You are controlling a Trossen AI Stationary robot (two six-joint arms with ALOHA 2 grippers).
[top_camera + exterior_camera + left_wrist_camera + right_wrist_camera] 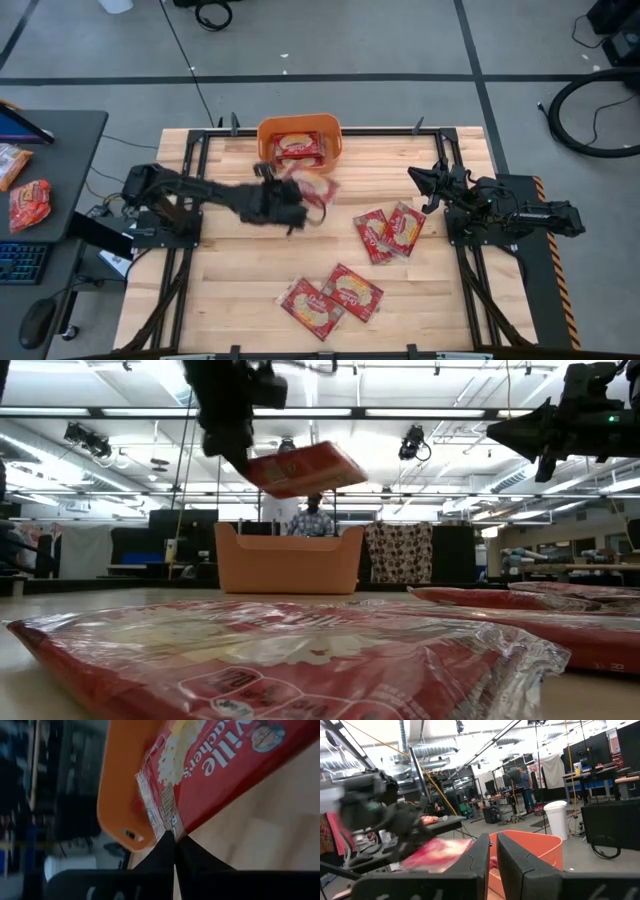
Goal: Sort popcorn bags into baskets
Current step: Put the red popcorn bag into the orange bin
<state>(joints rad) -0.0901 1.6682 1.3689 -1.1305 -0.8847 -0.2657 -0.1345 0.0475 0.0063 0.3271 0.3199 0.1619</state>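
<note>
Midway through sorting, left gripper (300, 207) is pinching a popcorn bag (318, 189) near the orange basket (268, 135), already holding some; four bags (388, 232) are waiting; right gripper (422, 180), idling beyond, nearly closed, empty.

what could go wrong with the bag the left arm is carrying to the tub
The left hand pinches the popcorn bag only by its crimped edge, so it could slip or swing free before reaching the orange tub. The bag hangs tilted, short of the tub, and might catch the near rim. Bags already inside could leave it resting unevenly.
</note>
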